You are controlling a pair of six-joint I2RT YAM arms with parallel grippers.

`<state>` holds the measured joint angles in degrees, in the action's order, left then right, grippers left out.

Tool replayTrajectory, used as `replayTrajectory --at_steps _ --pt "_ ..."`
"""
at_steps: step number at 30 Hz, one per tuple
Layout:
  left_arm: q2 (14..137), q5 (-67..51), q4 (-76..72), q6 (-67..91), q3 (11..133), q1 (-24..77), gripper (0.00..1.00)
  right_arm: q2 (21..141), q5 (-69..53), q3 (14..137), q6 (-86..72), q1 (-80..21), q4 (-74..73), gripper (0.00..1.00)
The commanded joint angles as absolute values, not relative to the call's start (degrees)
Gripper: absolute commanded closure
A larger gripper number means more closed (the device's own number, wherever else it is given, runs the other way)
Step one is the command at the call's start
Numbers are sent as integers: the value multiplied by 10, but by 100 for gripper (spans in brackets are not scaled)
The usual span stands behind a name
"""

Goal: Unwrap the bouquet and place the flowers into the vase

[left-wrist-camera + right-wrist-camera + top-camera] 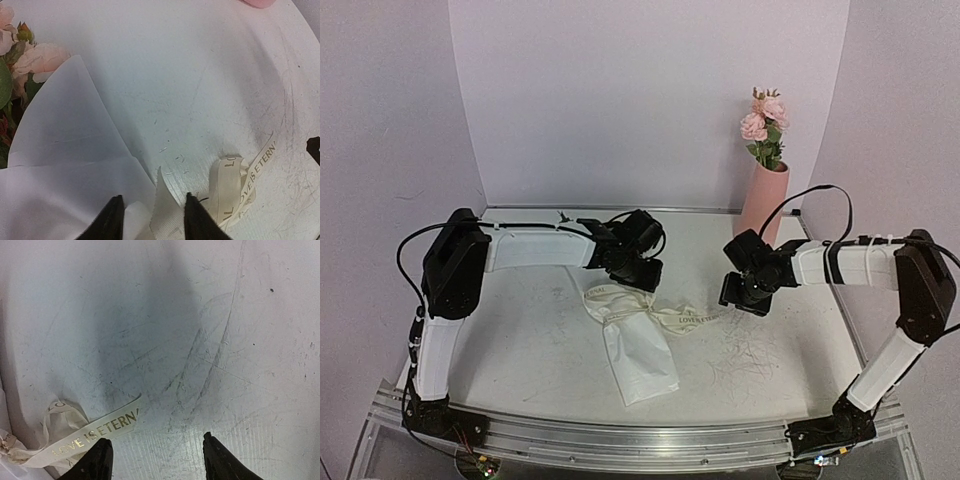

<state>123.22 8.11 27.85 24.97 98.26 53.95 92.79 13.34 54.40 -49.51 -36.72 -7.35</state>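
- Near the middle of the bench (pixel 520 340), between the two arms: the bouquet (pixel 638 350), lying flat, wrapped in its white paper cone.
- At the left edge of the left wrist view: the flowers (pixel 37 60), cream and pale pink heads with green leaves, peeking out beside the paper; not visible from above.
- Beside the paper, in loose loops on the bench: the ribbon (pixel 95 432), cream with gold lettering, one end stretched toward the right arm.
- Low over the bouquet's far end: the left pincer (pixel 154 197), black fingers partway apart, a ribbed strip of ribbon and a paper fold standing between them; cannot tell whether pinched or merely straddled.
- Just right of the ribbon: the right pincer (pixel 155 437), fingers spread wide, nothing held, only scuffed bench between them.
- Upright at the far right of the bench, well apart from the bouquet: the vase (pixel 763 205), with brighter pink roses (pixel 763 122) in its mouth.
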Motion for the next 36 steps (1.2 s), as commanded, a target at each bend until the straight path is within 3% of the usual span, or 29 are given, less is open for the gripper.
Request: replayTrajectory --at_steps 1,3,21,36 --pt "1227 63 287 242 1009 542 94 942 127 570 -495 -374 -88 37" --pt "1217 63 287 244 1008 542 100 948 124 575 -498 -376 -88 37" --pt "1090 57 259 258 904 542 100 1045 119 629 -586 -404 -108 42" --pt "1087 53 220 262 856 542 100 1085 105 649 -609 -411 -108 43"
